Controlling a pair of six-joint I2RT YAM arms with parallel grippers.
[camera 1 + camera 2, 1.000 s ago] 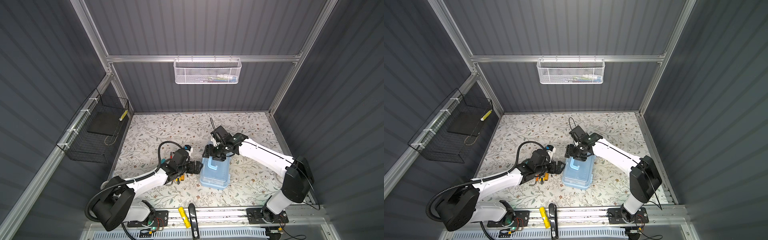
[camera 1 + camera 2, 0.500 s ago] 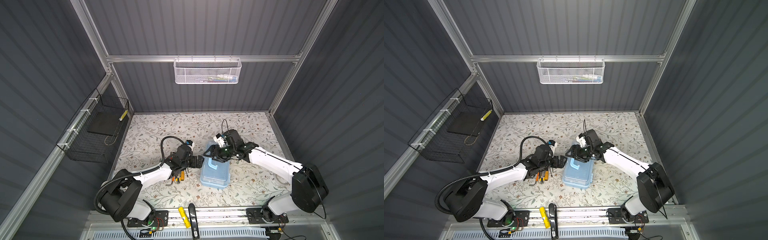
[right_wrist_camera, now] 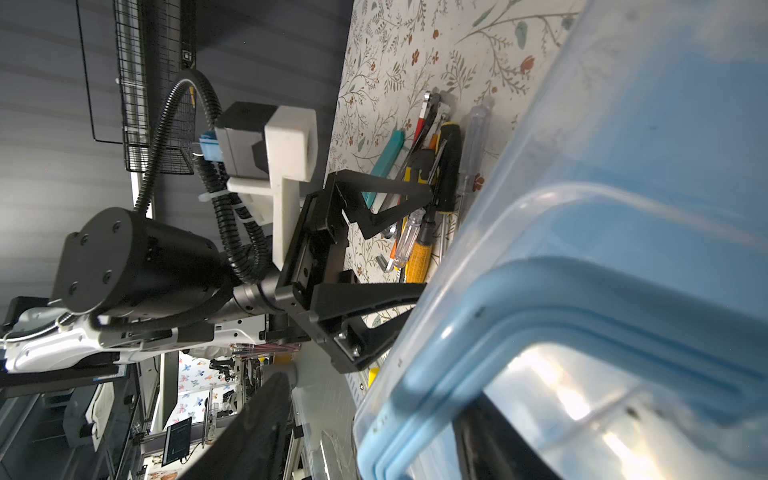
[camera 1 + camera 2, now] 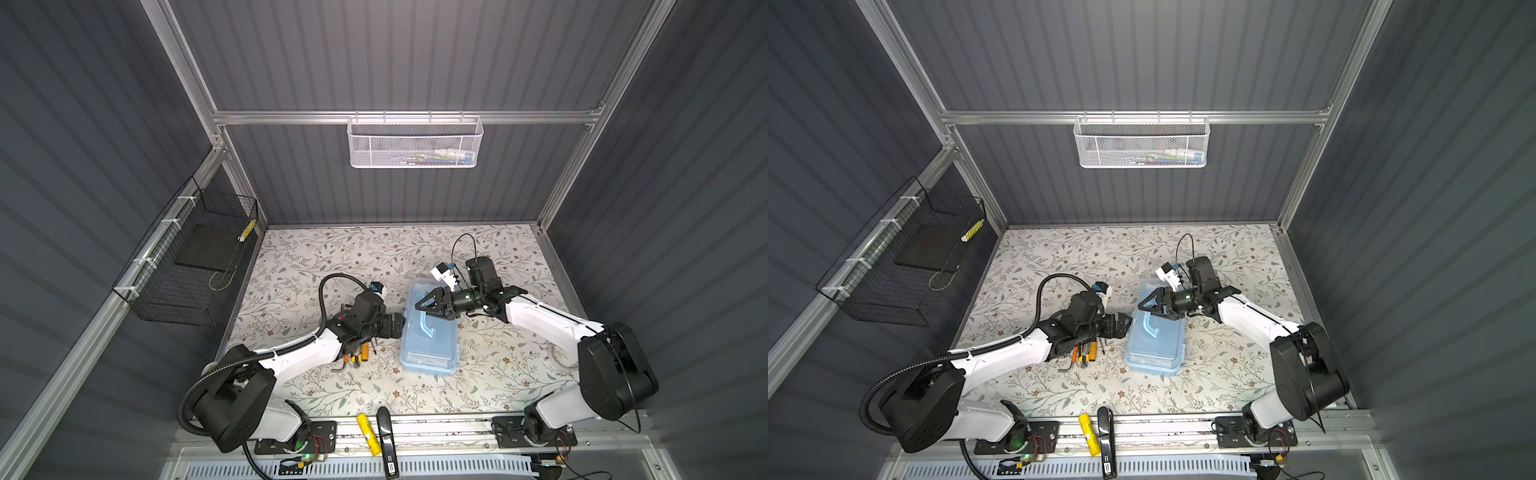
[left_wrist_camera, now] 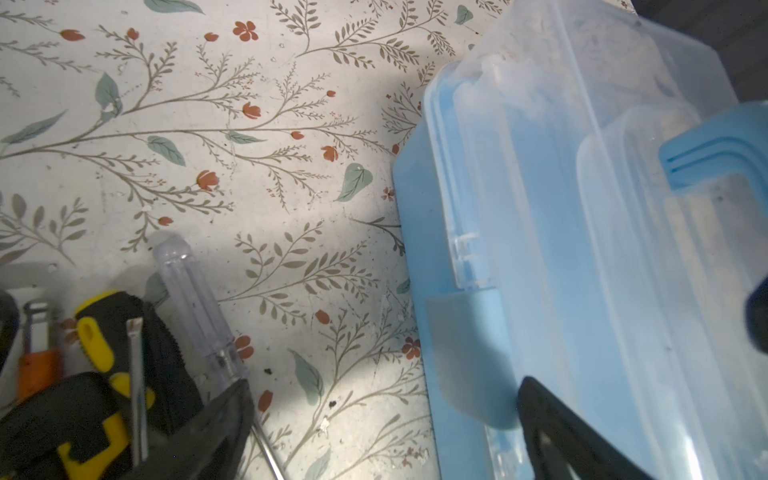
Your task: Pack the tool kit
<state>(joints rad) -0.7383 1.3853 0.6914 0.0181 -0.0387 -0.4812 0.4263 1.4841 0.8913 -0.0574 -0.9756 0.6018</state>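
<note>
The tool kit's light-blue case [image 4: 430, 345] [image 4: 1154, 349] lies shut on the floral table, its blue handle [image 4: 428, 328] raised off the clear lid. My left gripper [image 4: 397, 324] [image 4: 1124, 325] [image 5: 386, 432] stands open at the case's left side; one finger [image 5: 552, 424] is by the side latch [image 5: 469, 353]. My right gripper [image 4: 428, 305] [image 4: 1148, 307] [image 3: 374, 440] is open over the case's far end, jaws either side of the handle's end [image 3: 540, 299]. Loose tools [image 4: 357, 353] [image 4: 1086, 353] lie under the left arm: a yellow-black knife [image 5: 108, 332], a clear-handled screwdriver [image 5: 195, 303], a teal tool [image 3: 388, 158].
A white mesh basket [image 4: 415, 141] hangs on the back wall. A black wire basket [image 4: 195, 266] hangs on the left wall. A yellow marker [image 4: 368, 432] and a black tool [image 4: 384, 436] lie on the front rail. Bare table lies behind and right of the case.
My right arm has swung out to the right and turned its wrist, so the gripper now reaches the handle sideways. The left gripper has stayed at the case's side.
</note>
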